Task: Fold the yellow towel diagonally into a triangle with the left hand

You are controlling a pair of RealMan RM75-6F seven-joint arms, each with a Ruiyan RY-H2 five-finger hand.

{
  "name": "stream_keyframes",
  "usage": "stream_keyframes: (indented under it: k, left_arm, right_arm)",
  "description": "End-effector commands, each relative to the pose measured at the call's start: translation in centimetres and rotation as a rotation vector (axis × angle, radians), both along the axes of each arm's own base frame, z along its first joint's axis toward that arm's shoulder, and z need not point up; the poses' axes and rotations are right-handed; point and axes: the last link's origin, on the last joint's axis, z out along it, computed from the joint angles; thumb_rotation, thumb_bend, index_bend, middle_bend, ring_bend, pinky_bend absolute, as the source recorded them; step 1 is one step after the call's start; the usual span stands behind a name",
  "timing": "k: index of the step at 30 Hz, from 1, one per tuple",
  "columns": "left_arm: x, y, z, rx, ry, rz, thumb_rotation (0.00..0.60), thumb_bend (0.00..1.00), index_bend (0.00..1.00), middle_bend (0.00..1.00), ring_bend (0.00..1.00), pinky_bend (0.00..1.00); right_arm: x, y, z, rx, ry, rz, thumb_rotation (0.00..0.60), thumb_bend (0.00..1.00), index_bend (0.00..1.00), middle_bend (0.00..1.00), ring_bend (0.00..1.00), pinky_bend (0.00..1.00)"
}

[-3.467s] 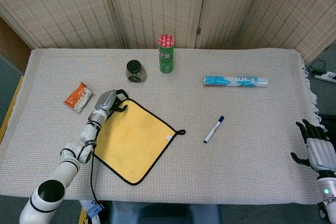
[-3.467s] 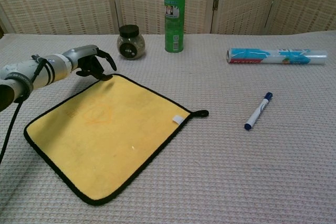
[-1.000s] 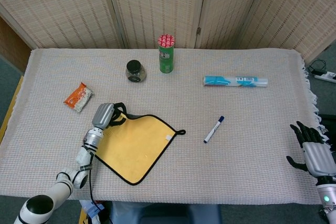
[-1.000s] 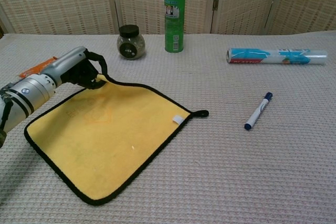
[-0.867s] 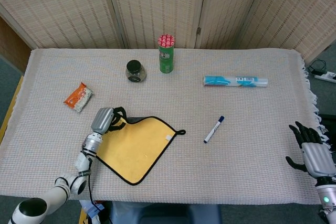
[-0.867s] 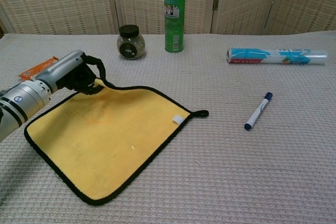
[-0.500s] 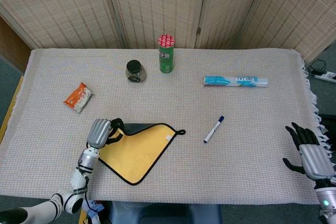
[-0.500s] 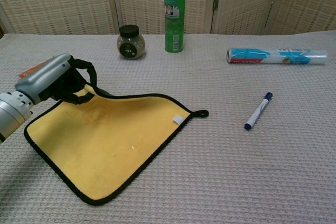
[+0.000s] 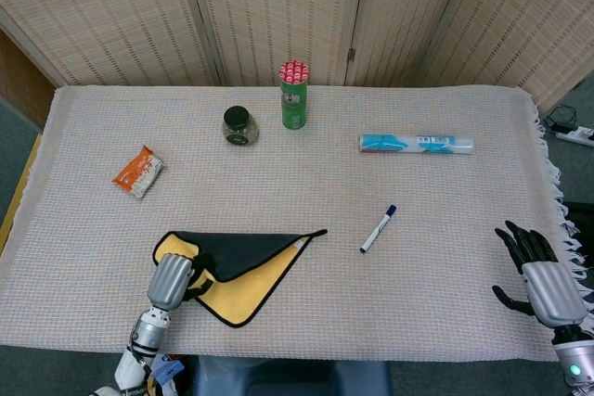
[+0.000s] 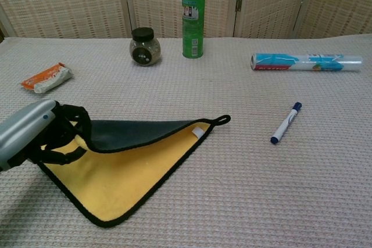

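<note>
The left hand (image 10: 40, 135) is seen low at the near left of the table (image 9: 445, 210), its fingers (image 10: 74, 121) curled around a corner of the yellow towel (image 9: 243, 275), which is drawn over so the dark underside faces up across part of the yellow. The right hand (image 9: 540, 277) is held at the table's right edge, fingers spread, holding nothing. No writing can be read on the green can (image 10: 193, 21) or the other items.

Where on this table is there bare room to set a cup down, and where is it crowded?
Bare cloth lies between the blue marker pen and the right hand, and between the orange snack packet and the dark round jar. It is crowded near the front left, where the left hand holds the yellow towel.
</note>
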Motion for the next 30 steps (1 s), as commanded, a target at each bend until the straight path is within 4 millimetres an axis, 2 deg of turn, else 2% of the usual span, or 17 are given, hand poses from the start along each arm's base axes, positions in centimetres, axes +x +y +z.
stream_keyframes:
  k: [1,8,19,30]
  left_arm:
    - [-0.1,-1.0,-0.7,0.001,0.005,-0.004,0.6,0.48,0.66,1.0,1.0,1.0]
    - [0.3,-2.4,-0.9,0.008,-0.036,0.005,0.6,0.49,0.66,1.0,1.0,1.0]
    - [2.0,-4.2,-2.0,-0.009,-0.068,-0.003,0.6,0.49,0.66,1.0,1.0,1.0]
    - [2.3,-5.8,-3.1,-0.021,-0.032,-0.009,0.6,0.49,0.66,1.0,1.0,1.0]
  right_arm:
    - [0.3,0.2,-0.1,0.004,-0.004,0.012,0.6,0.33,0.0,0.0,0.0,0.0]
    - [0.6,0.4,0.3,0.001,-0.018,0.029,0.6,0.33,0.0,0.0,0.0,0.0]
    - [0.6,1.6,3.9,-0.093,-0.114,0.045,0.6,0.34,0.0,0.0,0.0,0.0]
    - [0.7,2.2,4.7,-0.107,-0.129,0.065,0.6,0.34,0.0,0.0,0.0,0.0]
